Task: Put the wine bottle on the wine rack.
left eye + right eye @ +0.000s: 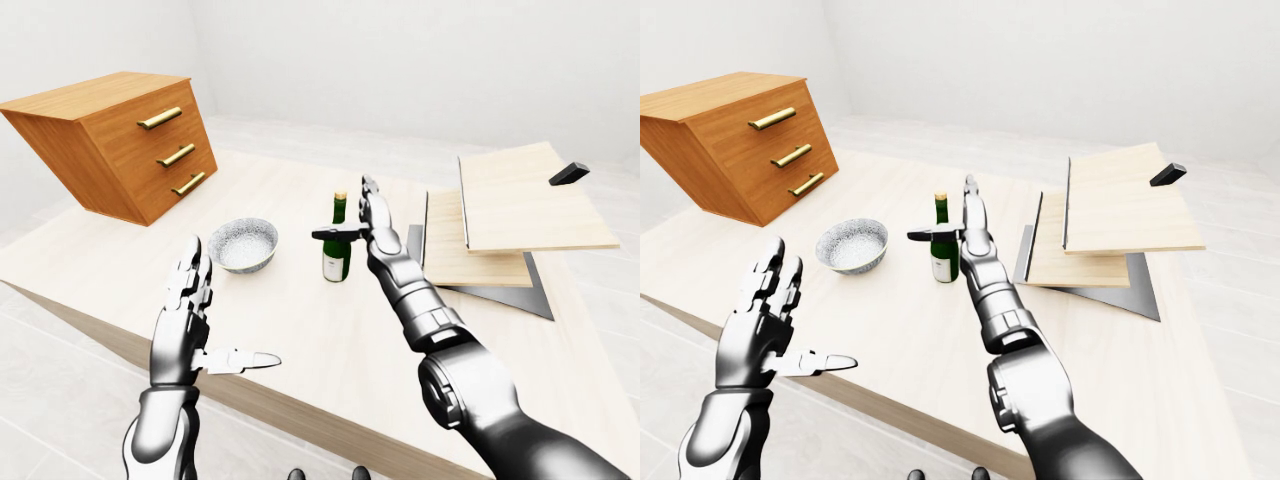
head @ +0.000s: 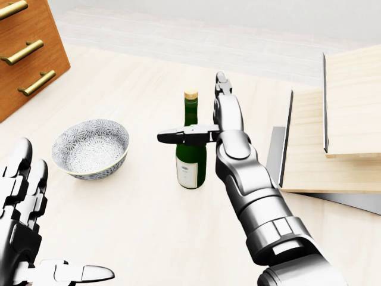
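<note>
- The wine bottle (image 2: 191, 146) is standing upright on the table (image 2: 149, 220), long axis vertical, cork up; its shoulder is hiding behind the right thumb.
- The right hand (image 2: 211, 122) is reaching in at its 3 o'clock, fingers (image 2: 227, 107) straight and together, thumb crossing the bottle; contact is unclear.
- The bowl (image 2: 90, 148) is sitting at the bottle's 9 o'clock.
- The wine rack (image 1: 500, 225) is lying at 3 o'clock, tilted.
- The left hand (image 1: 190, 320) is hovering spread, holding nothing.
</note>
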You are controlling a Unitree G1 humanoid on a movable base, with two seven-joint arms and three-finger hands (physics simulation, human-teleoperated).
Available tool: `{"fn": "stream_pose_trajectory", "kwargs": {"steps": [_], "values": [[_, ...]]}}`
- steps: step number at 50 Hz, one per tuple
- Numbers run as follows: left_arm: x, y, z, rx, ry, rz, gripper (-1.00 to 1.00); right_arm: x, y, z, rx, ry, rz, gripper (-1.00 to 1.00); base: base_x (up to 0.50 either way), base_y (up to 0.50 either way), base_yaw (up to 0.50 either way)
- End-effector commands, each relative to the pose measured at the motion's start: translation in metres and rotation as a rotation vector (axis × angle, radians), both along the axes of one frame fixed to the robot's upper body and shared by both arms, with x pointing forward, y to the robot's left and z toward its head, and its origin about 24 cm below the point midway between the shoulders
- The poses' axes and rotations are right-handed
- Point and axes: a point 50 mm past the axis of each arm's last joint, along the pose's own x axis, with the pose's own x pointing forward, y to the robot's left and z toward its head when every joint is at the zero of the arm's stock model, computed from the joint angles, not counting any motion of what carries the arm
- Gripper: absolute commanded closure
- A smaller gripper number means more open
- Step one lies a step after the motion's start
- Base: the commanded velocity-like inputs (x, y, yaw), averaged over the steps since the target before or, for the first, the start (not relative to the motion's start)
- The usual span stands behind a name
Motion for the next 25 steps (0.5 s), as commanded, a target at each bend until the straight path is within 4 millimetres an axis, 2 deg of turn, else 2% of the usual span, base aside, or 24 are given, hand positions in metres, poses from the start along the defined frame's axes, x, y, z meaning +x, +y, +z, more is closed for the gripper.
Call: {"fn": "stream_pose_trajectory", "kwargs": {"steps": [1, 25], "values": [[-0.0003, 0.0011, -0.0034, -0.003, 0.016, 0.002, -1.0, 0.0025, 0.0032, 0.0017, -0.009, 0.004, 0.004, -1.0, 0.0, 0.0, 0.0], [-0.0029, -0.0001, -0.001, 0.001, 0.007, -0.001, -1.0, 0.0075, 0.0078, 0.0039, -0.008, 0.024, 0.003, -1.0, 0.0, 0.0, 0.0]]}}
